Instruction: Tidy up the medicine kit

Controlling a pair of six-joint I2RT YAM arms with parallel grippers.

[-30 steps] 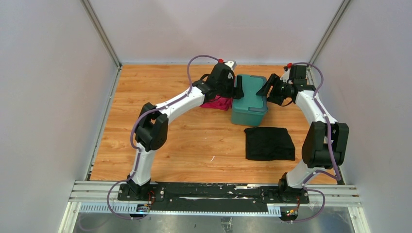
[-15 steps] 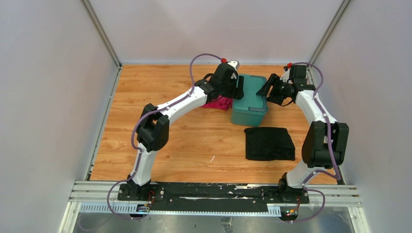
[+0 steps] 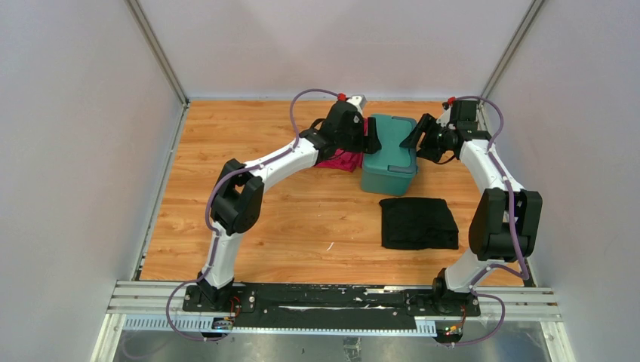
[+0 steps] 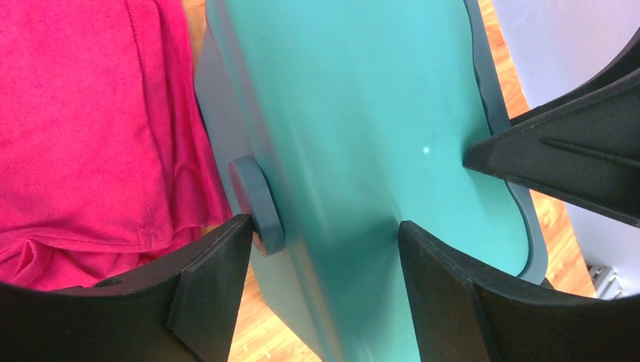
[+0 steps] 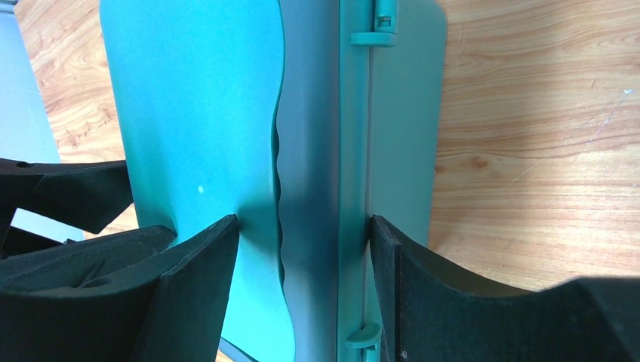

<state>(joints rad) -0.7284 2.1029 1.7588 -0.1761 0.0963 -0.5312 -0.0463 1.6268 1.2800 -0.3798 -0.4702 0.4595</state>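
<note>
With the kit (image 3: 389,151) between its fingers (image 5: 189,294), the right pincer (image 5: 303,222) clamps the hinged edge while the left pincer (image 4: 324,222) straddles the far edge, grip unclear; uneven pulls could twist it free.

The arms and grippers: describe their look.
The left arm and right arm have white links and bulky black joints. Purple cables loop along each, red caps near the wrists. The left gripper and right gripper have two black wedge-shaped fingers each.
</note>
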